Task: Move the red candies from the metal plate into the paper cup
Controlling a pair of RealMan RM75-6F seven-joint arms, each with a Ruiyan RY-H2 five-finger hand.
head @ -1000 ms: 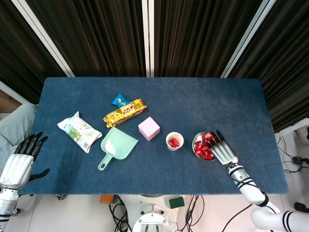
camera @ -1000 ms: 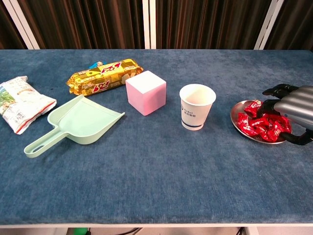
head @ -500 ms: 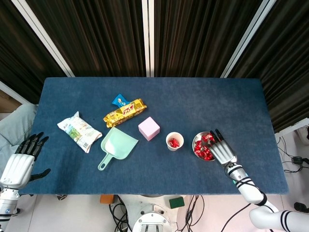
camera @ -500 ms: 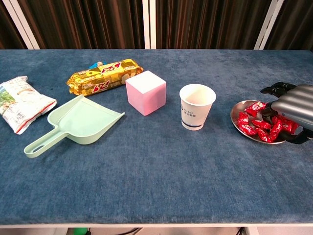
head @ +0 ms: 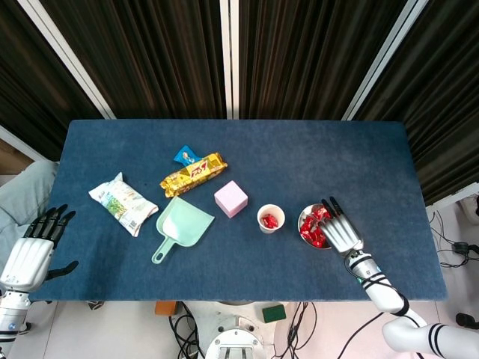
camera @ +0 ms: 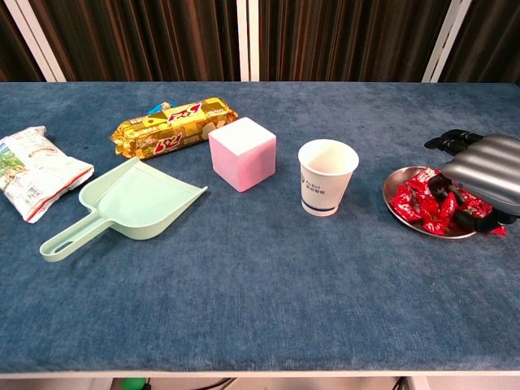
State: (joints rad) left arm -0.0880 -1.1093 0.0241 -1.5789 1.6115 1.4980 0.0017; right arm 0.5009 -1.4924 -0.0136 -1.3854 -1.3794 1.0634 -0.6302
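The metal plate sits at the right of the blue table, heaped with red candies. Just to its left stands the white paper cup; the head view shows a red candy inside it. My right hand lies palm-down over the plate's right half. Some fingers stretch out past the plate's far rim. The thumb and one finger dip into the candies, and whether they pinch one is hidden. My left hand hangs beyond the table's left front corner, fingers apart, holding nothing.
A pink cube stands left of the cup. Further left lie a green scoop, a yellow snack pack, a small blue packet and a white bag.
My right hand has slid left and further over the plate, and its thumb and a finger have sunk into the candies. The candies have shifted a little. The left hand has stayed still.
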